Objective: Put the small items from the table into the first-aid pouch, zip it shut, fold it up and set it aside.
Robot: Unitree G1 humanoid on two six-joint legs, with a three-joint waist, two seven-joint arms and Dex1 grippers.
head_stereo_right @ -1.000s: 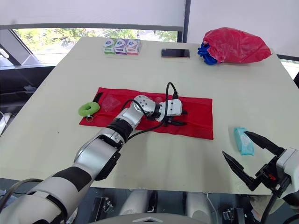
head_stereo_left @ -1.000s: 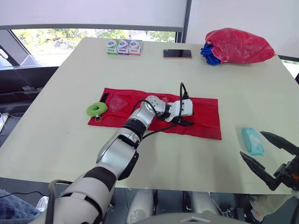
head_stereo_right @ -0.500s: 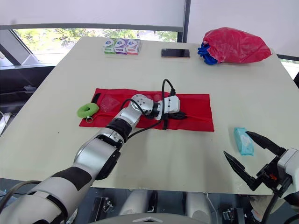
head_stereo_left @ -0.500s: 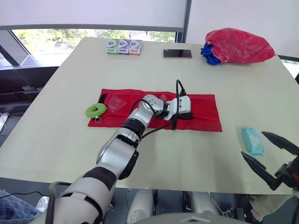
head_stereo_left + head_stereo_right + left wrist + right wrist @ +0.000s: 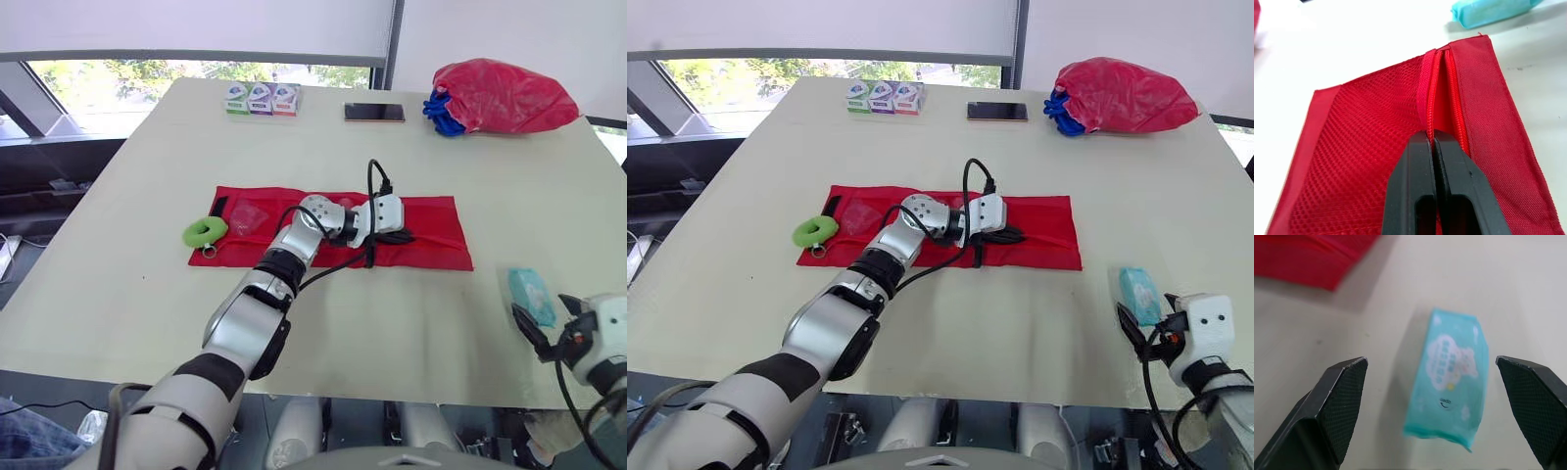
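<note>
Red pouch (image 5: pixel 431 230) lies flat, its zipper (image 5: pixel 1436 93) pinched between the left jaws; right jaws gape above teal pack (image 5: pixel 1449 377).

Wearing silver-grey shells along the left arm (image 5: pixel 245 328), going black at the joints. Trailing a looped black cable (image 5: pixel 369 176) off the white wrist block (image 5: pixel 384 211). Carrying smooth black fingers (image 5: pixel 1413 186) on the left gripper (image 5: pixel 1432 139), cross-hatched black pads (image 5: pixel 1344 401) on the right gripper (image 5: pixel 1431 363).

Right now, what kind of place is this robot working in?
Probably an office or meeting room: a large pale table stands beside a wide window with a roller blind, trees show outside, and a phone lies on the table.
</note>
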